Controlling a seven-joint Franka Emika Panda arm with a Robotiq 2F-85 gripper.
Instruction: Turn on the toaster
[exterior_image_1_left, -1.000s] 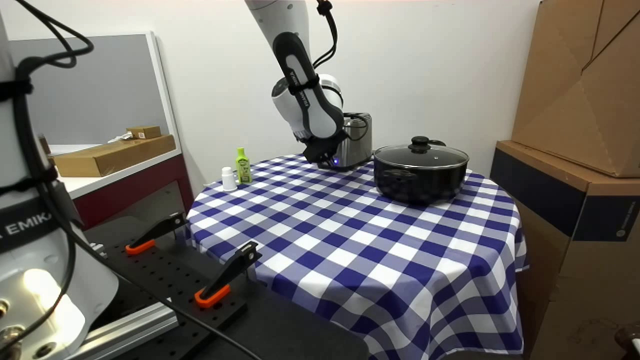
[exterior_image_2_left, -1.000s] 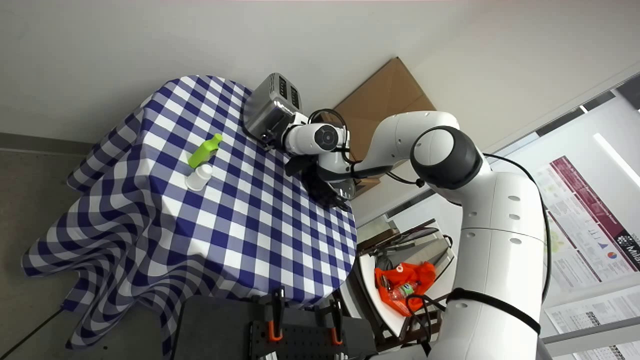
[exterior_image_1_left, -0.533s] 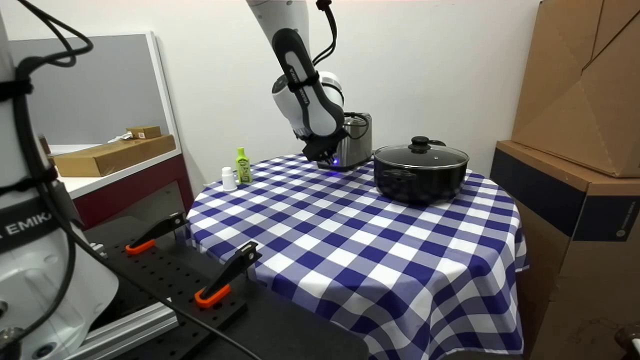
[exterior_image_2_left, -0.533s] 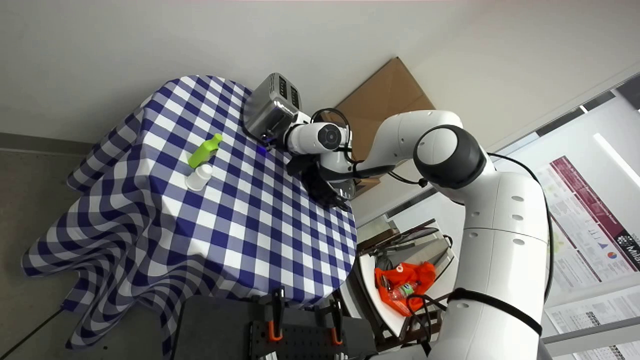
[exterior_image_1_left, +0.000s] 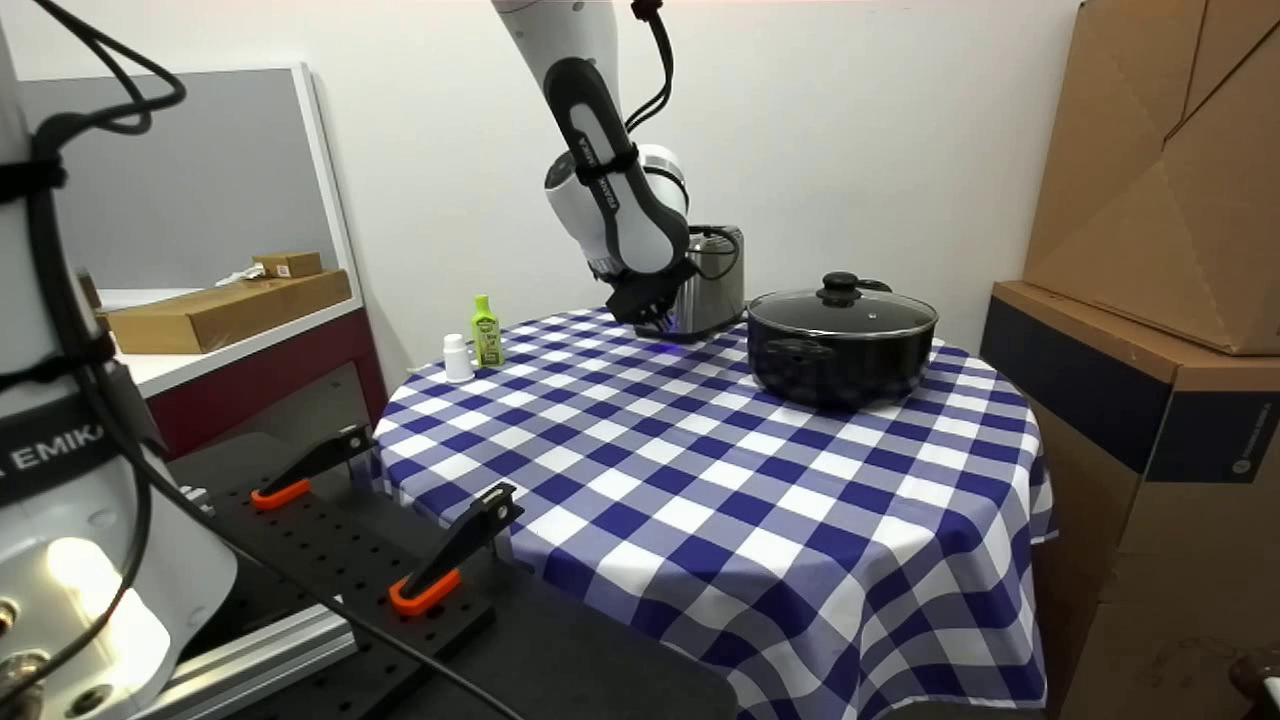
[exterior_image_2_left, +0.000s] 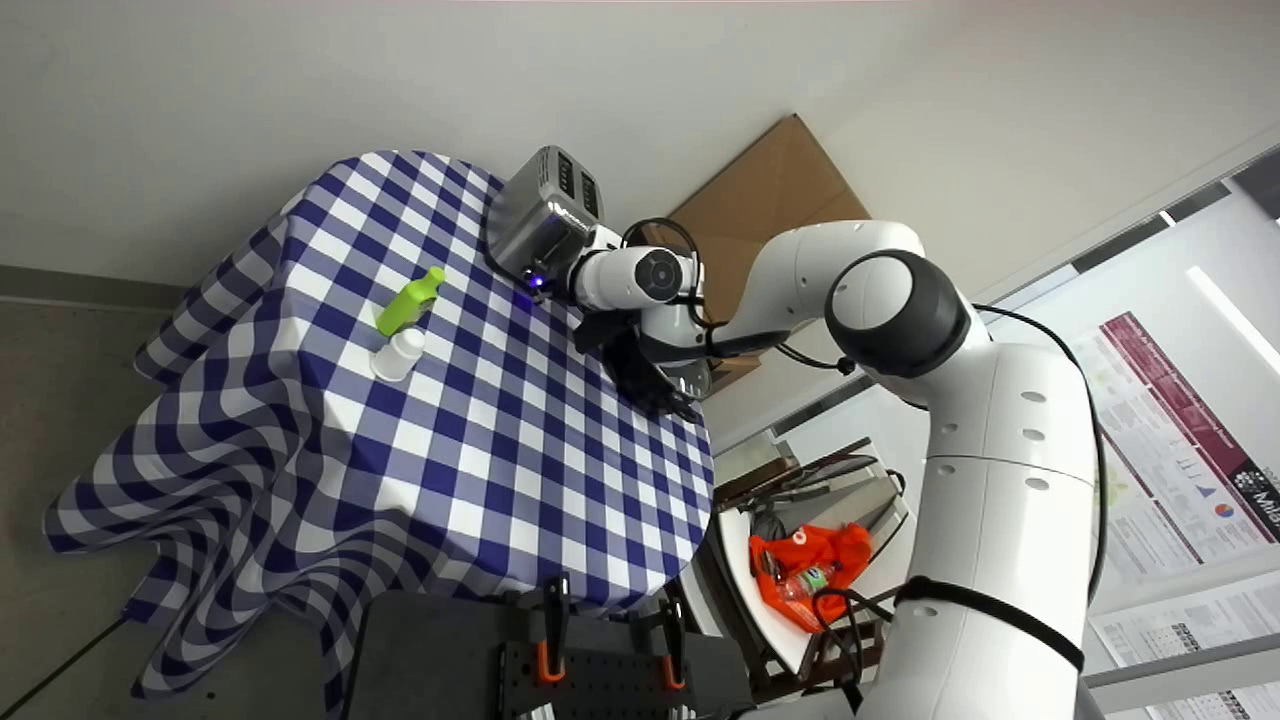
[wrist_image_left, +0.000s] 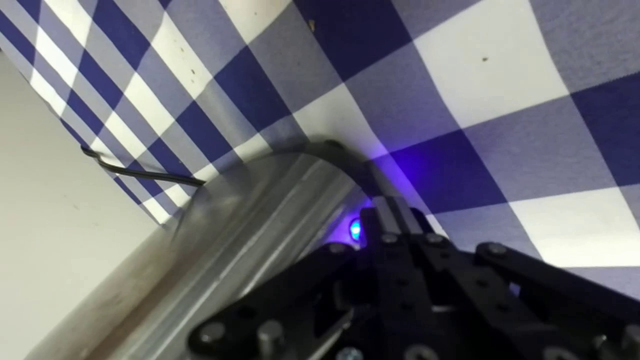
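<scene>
The toaster is shiny silver and stands at the back of the checked table in both exterior views; its slotted top shows in an exterior view. In the wrist view its rounded metal body runs diagonally at the left. My gripper is low beside the toaster's front face, fingers side by side with a thin gap and nothing visible between them. A lit blue light shows on the toaster right beside the left finger. Whether the fingertips touch the toaster, I cannot tell. The gripper hides part of the face.
A black lidded pot stands near the toaster, partly behind the arm in an exterior view. A green bottle and a white shaker stand at the table's side. A black cable runs from the toaster. The wall is behind.
The arm has shifted only very slightly. The blue light now shows as a bright dot in an exterior view, and a blue glow lies on the cloth that was not there a second ago.
</scene>
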